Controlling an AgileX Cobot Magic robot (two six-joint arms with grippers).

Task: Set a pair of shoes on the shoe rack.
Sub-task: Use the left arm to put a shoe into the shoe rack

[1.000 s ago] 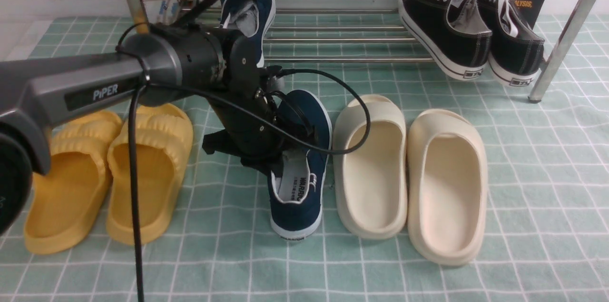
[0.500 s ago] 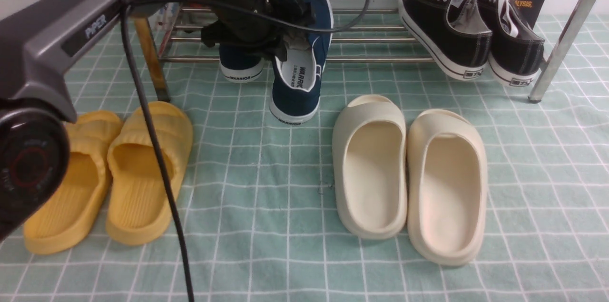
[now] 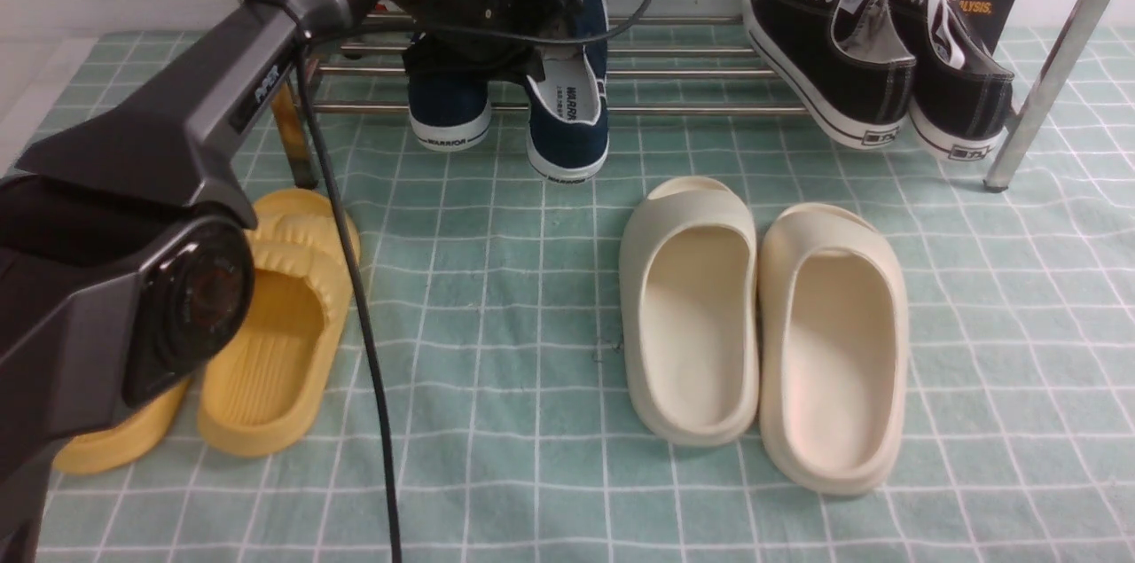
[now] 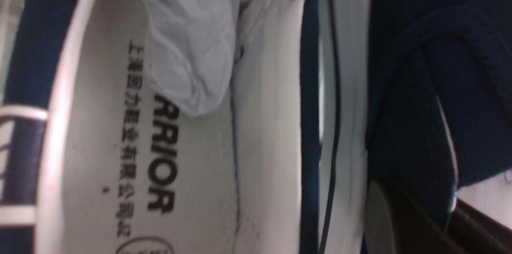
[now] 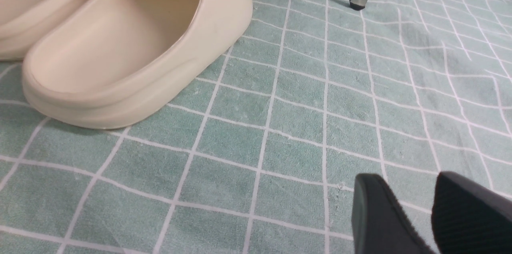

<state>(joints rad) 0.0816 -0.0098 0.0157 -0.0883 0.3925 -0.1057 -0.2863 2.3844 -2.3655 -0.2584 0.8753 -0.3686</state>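
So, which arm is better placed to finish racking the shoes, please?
Left: the left gripper holds the navy canvas slip-on at the silver tube rack; right gripper hangs near a cream foam slide.

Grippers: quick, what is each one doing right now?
Left gripper: shut on the navy shoe.
Right gripper: open, holding nothing.

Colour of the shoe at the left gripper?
The shoe is navy blue with a white sole and lining; the front view shows it best.
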